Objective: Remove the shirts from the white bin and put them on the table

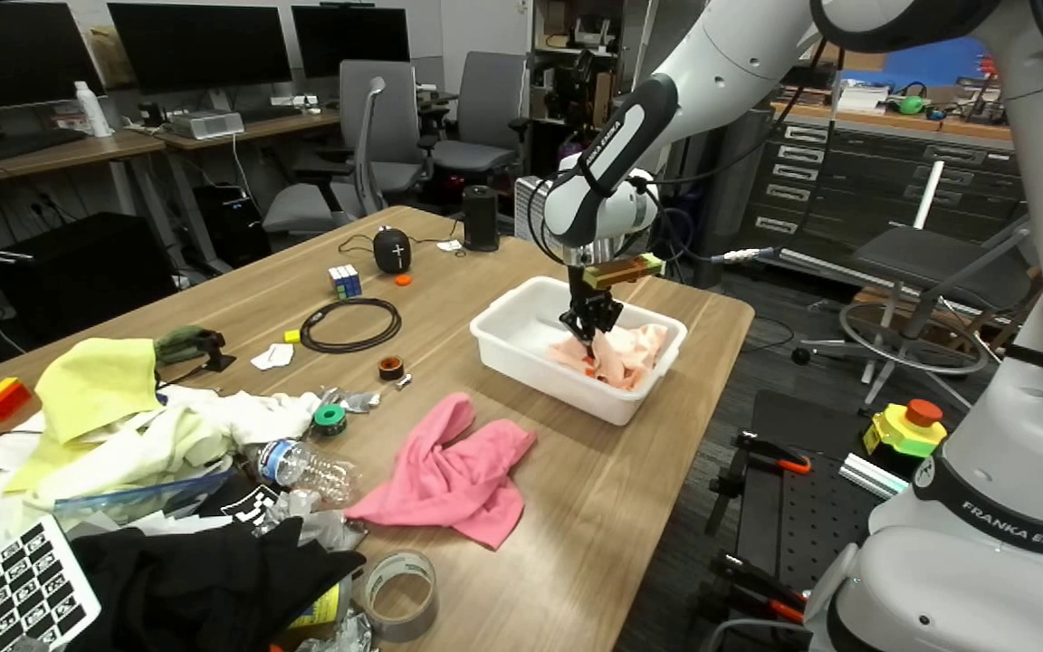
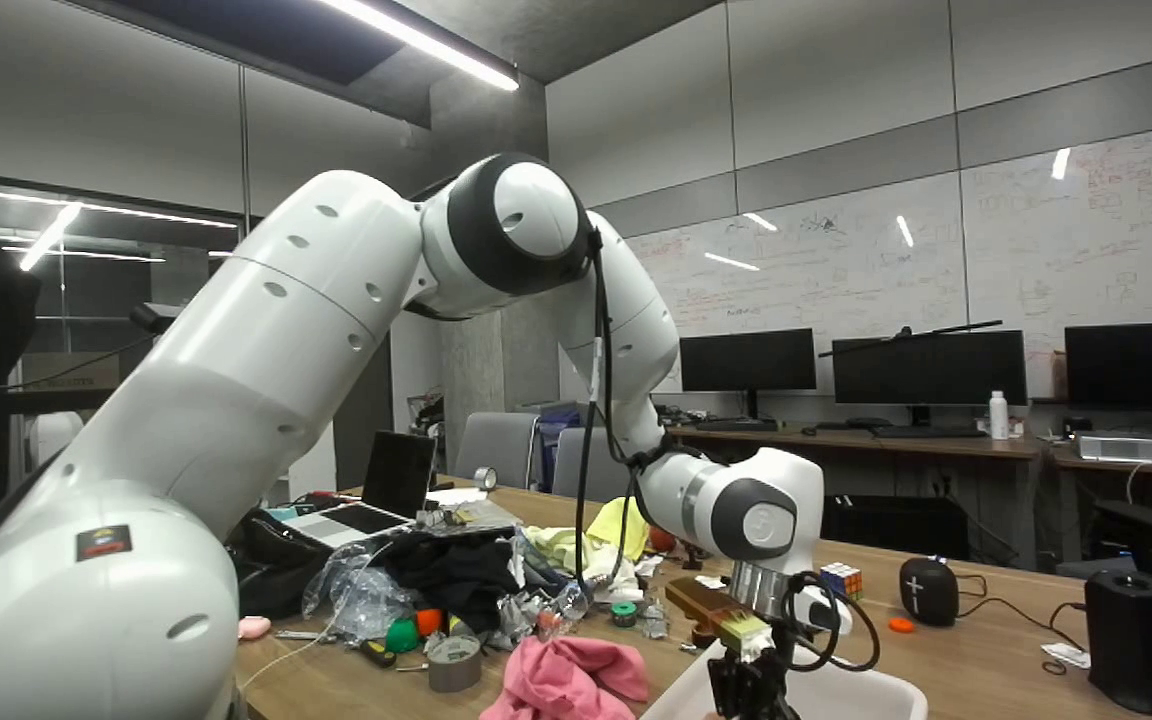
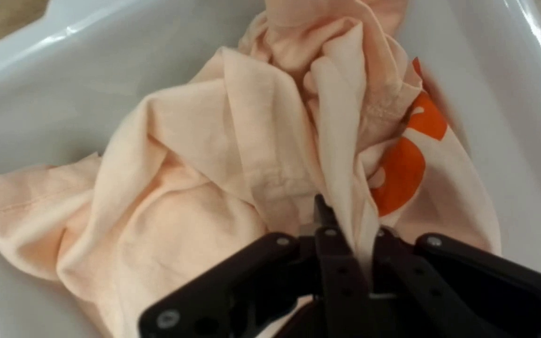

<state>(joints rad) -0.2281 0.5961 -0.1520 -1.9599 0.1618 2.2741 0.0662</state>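
2 dark fingers (image 3: 334, 256) are clamped on a fold of a peach shirt (image 3: 233, 178), which lies crumpled in a white bin (image 1: 544, 377) on a table (image 1: 594, 480). In an exterior view, a pink cloth (image 1: 454, 480) takes up space left of the bin and nearer. Farther left, yellow cloth (image 1: 100, 385), black cloth (image 1: 214, 580) and a clear bottle (image 1: 309, 471) lie jumbled. Toward the far side, left of the bin, are a coiled black cable (image 1: 345, 347), a puzzle cube (image 1: 345, 282) and a dark speaker (image 1: 392, 250).

The bin (image 1: 541, 380) walls in the tool (image 1: 590, 337) — bare table (image 1: 435, 349) lies between bin and coiled cable (image 1: 348, 348)
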